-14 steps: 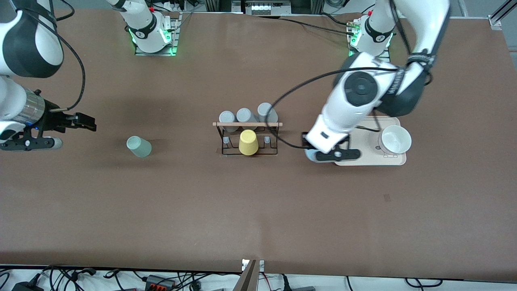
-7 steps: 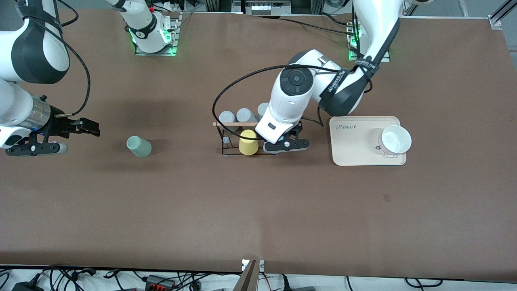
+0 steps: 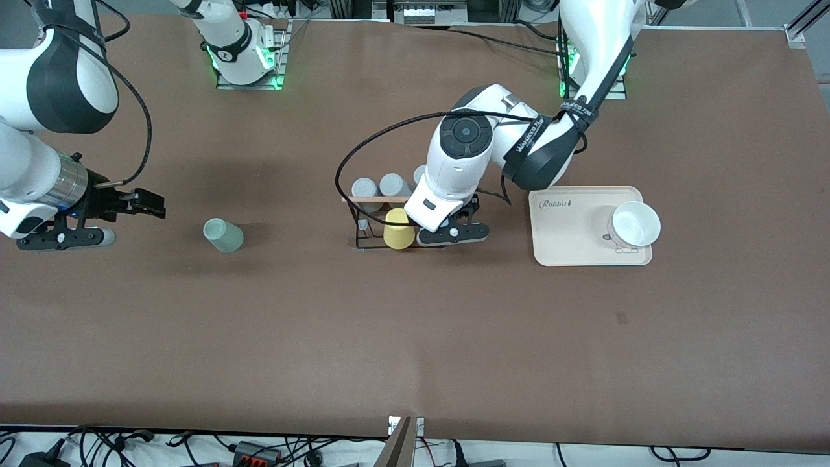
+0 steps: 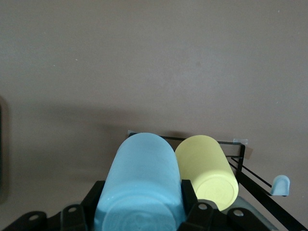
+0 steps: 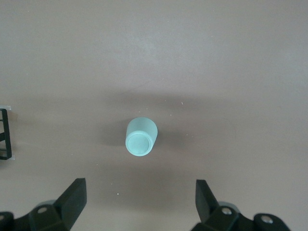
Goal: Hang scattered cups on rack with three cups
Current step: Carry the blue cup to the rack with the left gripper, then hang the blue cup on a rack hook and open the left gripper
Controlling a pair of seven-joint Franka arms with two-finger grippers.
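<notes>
My left gripper (image 3: 454,232) is shut on the light blue cup (image 4: 142,183) and holds it over the black wire rack (image 3: 363,239), at the rack's end toward the left arm and right beside the yellow tumbler (image 3: 398,228). The blue cup is hidden under the hand in the front view. In the left wrist view the yellow tumbler (image 4: 207,171) sits close beside the blue cup, with the rack's wire (image 4: 245,173) next to it. The sage green cup (image 3: 223,235) rests on the table toward the right arm's end. My right gripper (image 3: 146,204) is open and apart from it; the cup (image 5: 140,137) lies ahead of its fingers (image 5: 72,197).
The rack has a wooden rod (image 3: 379,199) across its top. Grey tumblers (image 3: 364,188) hang on its row farther from the front camera. A cream tray (image 3: 570,240) with a white bowl (image 3: 634,224) lies toward the left arm's end.
My left arm has swung from the tray's edge to the rack, carrying the blue cup, and settled beside the yellow tumbler. My right gripper has edged toward the green cup.
</notes>
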